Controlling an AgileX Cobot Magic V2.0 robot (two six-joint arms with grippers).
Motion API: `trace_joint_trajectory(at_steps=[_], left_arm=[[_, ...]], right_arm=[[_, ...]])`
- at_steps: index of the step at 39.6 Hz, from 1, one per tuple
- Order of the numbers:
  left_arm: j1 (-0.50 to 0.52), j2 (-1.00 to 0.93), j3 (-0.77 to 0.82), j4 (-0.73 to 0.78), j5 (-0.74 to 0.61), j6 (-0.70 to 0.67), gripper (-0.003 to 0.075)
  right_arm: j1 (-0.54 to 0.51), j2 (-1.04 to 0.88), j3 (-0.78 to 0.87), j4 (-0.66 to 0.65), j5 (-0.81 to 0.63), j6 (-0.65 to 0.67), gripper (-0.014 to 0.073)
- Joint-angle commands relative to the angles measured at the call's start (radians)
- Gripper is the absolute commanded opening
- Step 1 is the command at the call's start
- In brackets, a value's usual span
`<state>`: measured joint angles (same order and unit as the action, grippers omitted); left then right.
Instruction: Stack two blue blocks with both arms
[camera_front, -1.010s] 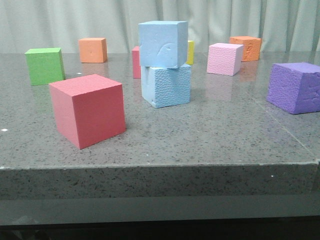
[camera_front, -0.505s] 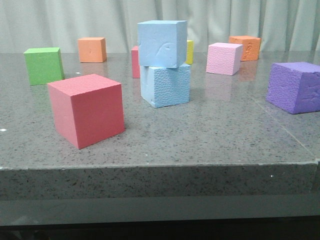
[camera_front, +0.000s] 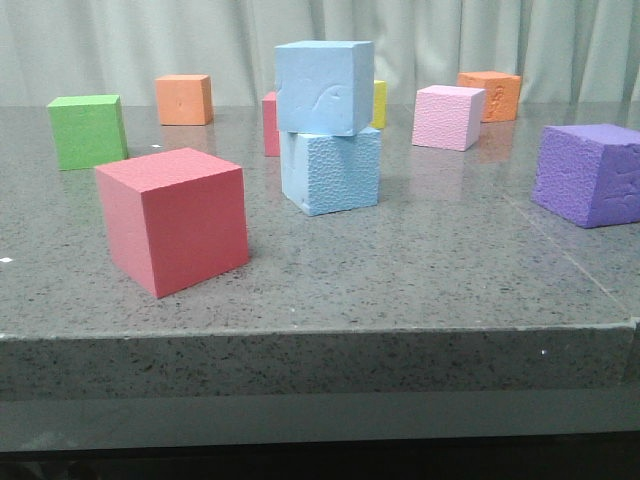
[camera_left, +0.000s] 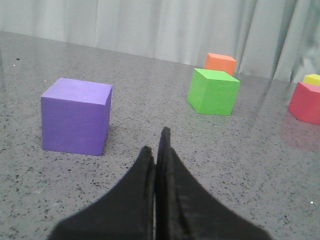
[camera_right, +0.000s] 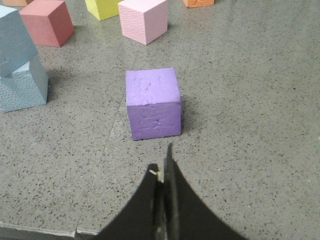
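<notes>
You are looking across a grey speckled surface (camera_front: 420, 270) with a pale curtain (camera_front: 120, 40) behind it. The largest block in your front view is the near red cube (camera_front: 172, 220), one of two red ones; the second red cube (camera_front: 270, 124) is half hidden behind the stack. There are two purple cubes: one at the right edge (camera_front: 588, 175), with cracked faces, and a smoother one (camera_left: 76, 116) that only the left wrist view shows.

The two blue blocks are stacked mid-surface: the smooth blue block (camera_front: 324, 86), with its curved scratch, sits on the pebbled blue block (camera_front: 331, 170), turned slightly and overhanging it a little.

Farther back you can count one green cube (camera_front: 88, 130), two orange cubes, one at the left (camera_front: 184, 99) and one at the right (camera_front: 491, 95), one pink cube (camera_front: 449, 117), and one yellow cube (camera_front: 380, 104), mostly hidden by the stack.

Your left hand (camera_left: 156, 155) has its fingers pressed together with nothing between them. Your right hand (camera_right: 163, 172) is likewise closed and empty, near the cracked purple cube.
</notes>
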<state>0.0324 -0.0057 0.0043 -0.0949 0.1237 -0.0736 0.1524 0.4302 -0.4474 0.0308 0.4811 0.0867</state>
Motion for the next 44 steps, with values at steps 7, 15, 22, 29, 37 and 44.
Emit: trace_joint_trajectory(at_steps=[7,15,22,29,37,44], left_arm=[[0.001,-0.016,0.003,-0.001,-0.088,0.002,-0.002],[0.001,-0.016,0.003,-0.001,-0.088,0.002,-0.002],[0.001,-0.016,0.003,-0.001,-0.088,0.002,-0.002],[0.001,-0.016,0.003,-0.001,-0.088,0.002,-0.002],[0.001,-0.016,0.003,-0.001,-0.088,0.002,-0.002],[0.001,-0.016,0.003,-0.001,-0.088,0.002,-0.002]], right_arm=[[-0.005,0.002,-0.025,-0.004,-0.078,-0.008,-0.0067],[-0.011,-0.024,0.047,-0.055,-0.177,-0.009,-0.0067],[-0.091,-0.159,0.191,-0.055,-0.335,-0.045,-0.0067],[-0.129,-0.308,0.306,-0.054,-0.323,-0.047,-0.0067],[-0.132,-0.439,0.412,0.001,-0.299,-0.054,-0.0067],[-0.132,-0.458,0.471,0.017,-0.33,-0.056,-0.0067]])
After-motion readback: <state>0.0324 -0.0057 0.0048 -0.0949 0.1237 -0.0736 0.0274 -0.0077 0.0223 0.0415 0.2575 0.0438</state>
